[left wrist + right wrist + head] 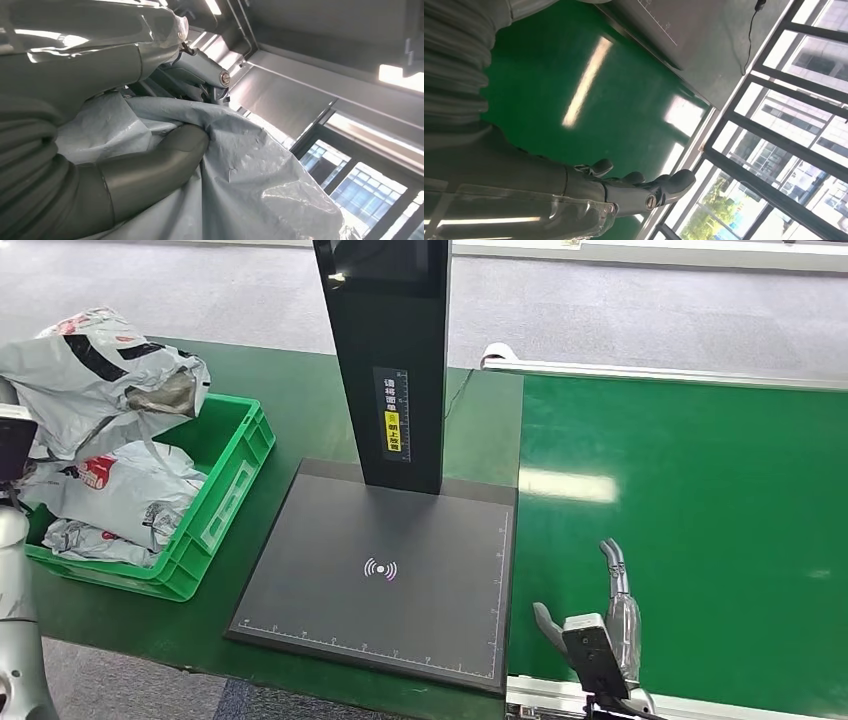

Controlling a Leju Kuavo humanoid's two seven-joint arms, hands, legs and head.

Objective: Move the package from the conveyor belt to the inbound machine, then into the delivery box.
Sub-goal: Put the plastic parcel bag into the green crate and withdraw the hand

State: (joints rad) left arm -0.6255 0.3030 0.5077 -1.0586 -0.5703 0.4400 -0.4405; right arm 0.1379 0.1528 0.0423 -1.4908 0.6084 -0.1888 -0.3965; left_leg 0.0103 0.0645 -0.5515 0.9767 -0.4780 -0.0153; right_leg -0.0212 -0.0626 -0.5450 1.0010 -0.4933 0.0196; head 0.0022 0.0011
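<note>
Green conveyor belt (700, 540) bare on the right; nothing there to fetch at this instant. Black inbound machine (390, 570) in the middle, flat scan plate bare too, upright post behind it. Green delivery box (225, 495) at the left on the bench (300, 400), already heaped with grey bags.

Grey package (100, 370) up at the far left, above the box's far end, clamped in the left hand (165, 150): thumb pressed into the film, fingers wrapped over the crumpled top in the left wrist view. Judged as the last leg, the drop into the box.

To do well: carry the package over a lower part of the heap, lower before releasing, let go only once well inside the rim, since the pile stands higher than the walls and a slippery bag could slide off.

Right hand (600, 615) idle beside the belt's near edge, fingers stretched out straight, holding nothing.
</note>
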